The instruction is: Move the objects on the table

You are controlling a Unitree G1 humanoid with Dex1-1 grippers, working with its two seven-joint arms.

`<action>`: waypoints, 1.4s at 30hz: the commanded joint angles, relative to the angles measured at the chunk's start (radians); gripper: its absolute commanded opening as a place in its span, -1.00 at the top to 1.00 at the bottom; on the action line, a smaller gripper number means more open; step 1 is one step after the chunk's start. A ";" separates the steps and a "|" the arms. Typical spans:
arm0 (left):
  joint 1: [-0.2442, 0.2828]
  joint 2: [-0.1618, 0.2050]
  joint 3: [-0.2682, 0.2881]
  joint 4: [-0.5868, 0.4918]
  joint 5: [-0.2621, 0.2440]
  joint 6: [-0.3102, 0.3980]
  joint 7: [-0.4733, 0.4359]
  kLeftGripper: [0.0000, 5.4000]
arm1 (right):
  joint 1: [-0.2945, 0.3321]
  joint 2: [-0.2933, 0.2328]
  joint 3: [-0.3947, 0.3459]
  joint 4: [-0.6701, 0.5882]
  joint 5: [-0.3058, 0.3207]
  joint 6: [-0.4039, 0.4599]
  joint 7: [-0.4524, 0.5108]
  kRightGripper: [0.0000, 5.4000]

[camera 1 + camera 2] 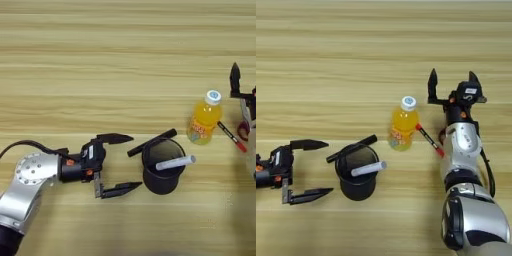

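A round black cup (161, 175) stands on the table (125, 60) with a white marker (175, 163) leaning out over its right rim. A slim black marker (151, 142) lies flat just behind the cup, angled up to the right. My left gripper (135, 161) is open just left of the cup, its fingertips level with the cup's left side and holding nothing. A small orange-drink bottle (403, 125) with a white cap stands upright to the right of the cup. My right gripper (452, 80) is open, pointing away, beyond and right of the bottle.
A thin black pen with a red tip (430, 140) lies between the bottle and my right wrist, slanting down to the right. The wooden table stretches bare across the far half.
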 commanded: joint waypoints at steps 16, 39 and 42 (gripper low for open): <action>-0.083 -0.041 -0.059 0.083 0.044 0.000 -0.007 -1.00 | -0.016 0.006 0.002 0.001 -0.004 -0.017 -0.011 -0.99; -0.149 -0.075 -0.131 0.151 0.087 0.006 -0.029 -1.00 | -0.015 0.012 0.011 0.000 -0.004 -0.025 -0.020 -0.99; -0.159 -0.082 -0.138 0.165 0.096 0.004 -0.032 -1.00 | -0.014 0.014 0.012 -0.002 -0.005 -0.027 -0.022 -0.99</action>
